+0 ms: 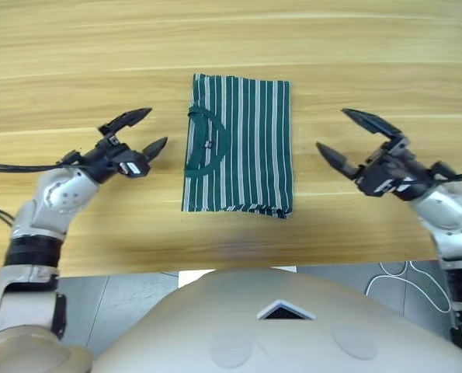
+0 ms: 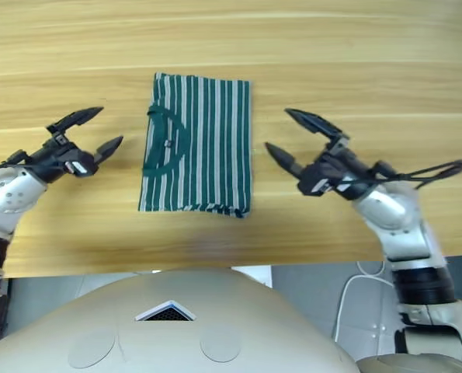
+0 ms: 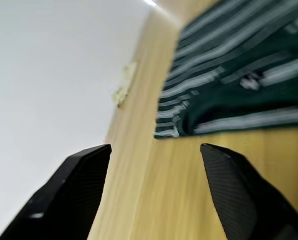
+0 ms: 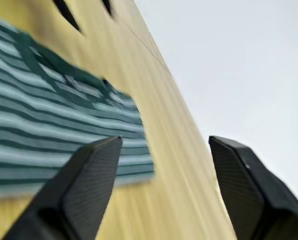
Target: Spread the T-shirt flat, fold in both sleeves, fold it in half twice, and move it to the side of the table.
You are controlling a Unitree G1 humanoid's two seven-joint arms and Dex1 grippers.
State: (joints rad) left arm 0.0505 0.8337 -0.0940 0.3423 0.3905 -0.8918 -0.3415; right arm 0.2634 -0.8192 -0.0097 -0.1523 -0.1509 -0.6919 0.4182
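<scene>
Dark green T-shirt with white stripes (image 1: 242,148) folded into a neat upright rectangle, lying flat mid light wooden desk (image 1: 293,39), round collar showing on its left half, bottom hem a bit uneven at the near right corner

Left pincer (image 1: 158,126) released, black fingers (image 3: 229,190) spread wide, nothing between them, hovering just above the desk near the shirt's left edge, not touching cloth

Right pincer (image 1: 331,128) also released, black fingers (image 4: 88,185) splayed apart, nothing held, near the shirt's right edge, clear gap to the fabric

Both pincers point inward at the shirt from opposite sides, roughly level with its middle

Left wrist view: shirt edge and collar corner just beyond the fingertips

Grey floor (image 1: 137,303) past the near desk edge
</scene>
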